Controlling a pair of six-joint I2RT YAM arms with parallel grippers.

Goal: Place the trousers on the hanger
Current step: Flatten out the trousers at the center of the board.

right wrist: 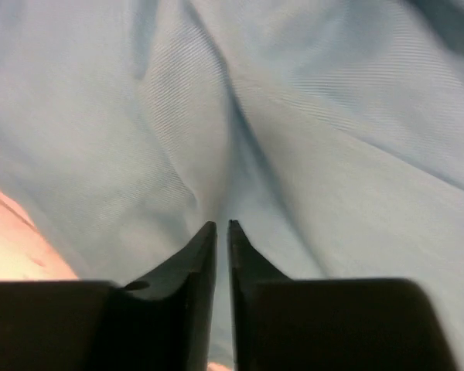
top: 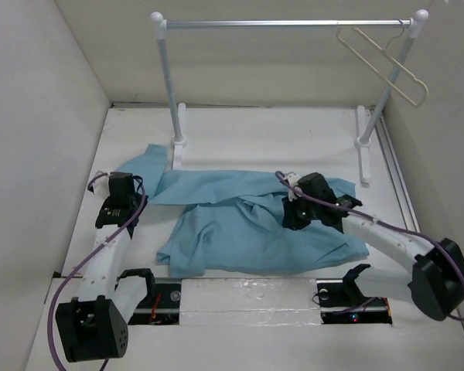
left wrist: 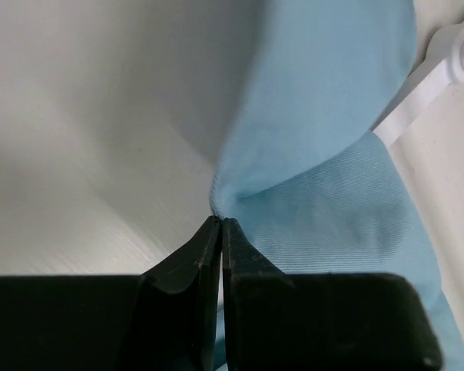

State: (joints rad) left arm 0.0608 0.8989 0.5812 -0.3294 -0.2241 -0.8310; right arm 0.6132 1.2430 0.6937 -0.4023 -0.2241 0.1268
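The white counter [top: 240, 127] carries everything. A clothes rail [top: 286, 24] stands along its far edge on two white posts. The trousers [top: 240, 232] lie crumpled flat across the middle of the counter. They run from near the left edge almost to the right, and their lower hem is close to the near edge. The hanger [top: 383, 62] hangs tilted by its hook at the right end of the rail, above the far right corner and well apart from the cloth. It is empty, so I judge the task barely begun.

The arms sit one at each end of the garment, probably so they can lift it stretched out rather than bunched. The left gripper [left wrist: 220, 226] is at the trousers' end by the left edge. The right gripper [right wrist: 222, 228] is over the cloth toward the right edge.

The overhead view hides the fingers under the wrists, and only the wrist cameras show the grasp. In the left wrist view the fingers [left wrist: 193, 259] are clenched on a raised fold at the cloth's edge, with the rail's white foot [left wrist: 441, 69] just beyond. In the right wrist view the fingers [right wrist: 197, 255] are closed to a slit above the cloth, with nothing between them. Neither wrist camera shows the hanger.
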